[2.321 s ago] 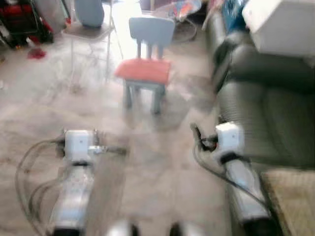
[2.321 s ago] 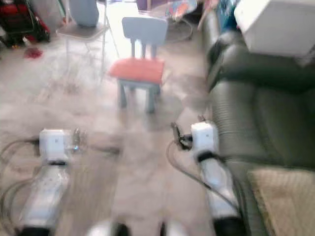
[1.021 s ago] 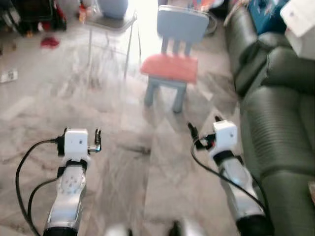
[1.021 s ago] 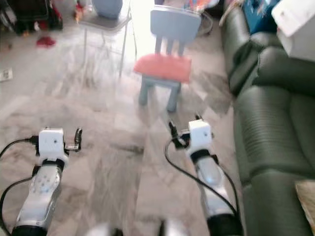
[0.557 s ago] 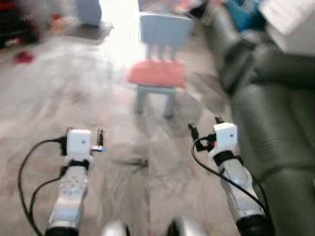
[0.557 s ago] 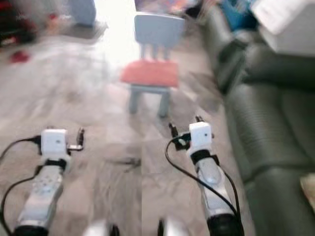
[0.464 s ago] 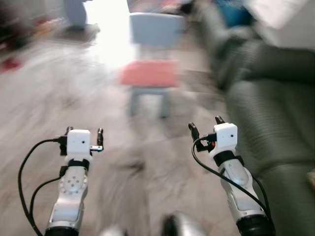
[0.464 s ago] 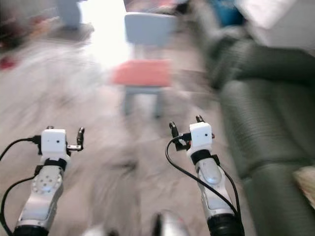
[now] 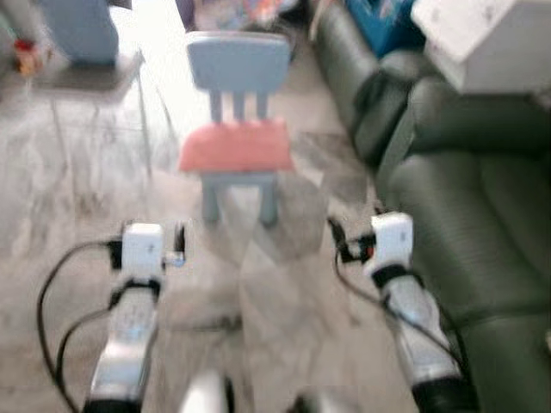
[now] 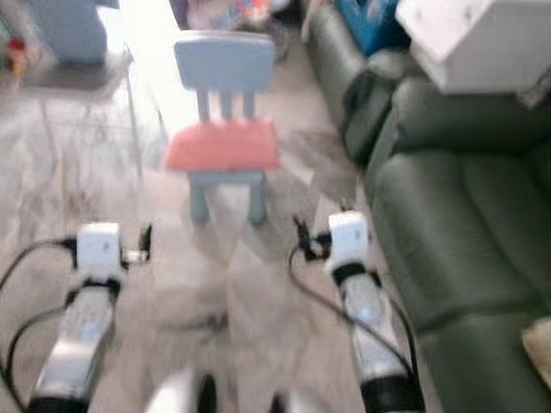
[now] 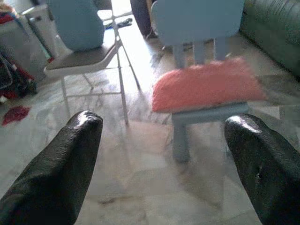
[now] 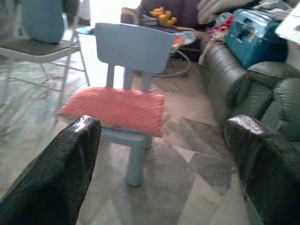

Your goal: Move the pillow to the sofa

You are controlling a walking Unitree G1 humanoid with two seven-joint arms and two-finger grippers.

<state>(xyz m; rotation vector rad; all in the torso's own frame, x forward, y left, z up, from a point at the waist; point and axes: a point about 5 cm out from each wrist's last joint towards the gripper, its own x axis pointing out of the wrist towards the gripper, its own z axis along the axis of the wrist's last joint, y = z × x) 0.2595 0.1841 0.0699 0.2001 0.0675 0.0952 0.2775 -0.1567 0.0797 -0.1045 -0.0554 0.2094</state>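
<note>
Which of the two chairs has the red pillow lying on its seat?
The small light-blue child's chair straight ahead, beside the sofa; the red pillow covers its seat. The metal folding chair farther left carries a blue object instead.

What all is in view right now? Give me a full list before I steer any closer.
pillow: one, orange-red, lying on the seat of the small chair ahead.
small chair: one, light blue, standing on the floor straight ahead.
folding chair: one, metal legs with grey seat, ahead to the left, with a blue object on it.
sofa: one, dark green, along the right side.
white box: one, on the sofa's far part.
blue case: one, on the sofa's far part.
floor: pale marbled tiles.
left end effector: open, held low facing the small chair.
right end effector: open, held low beside the sofa.
</note>
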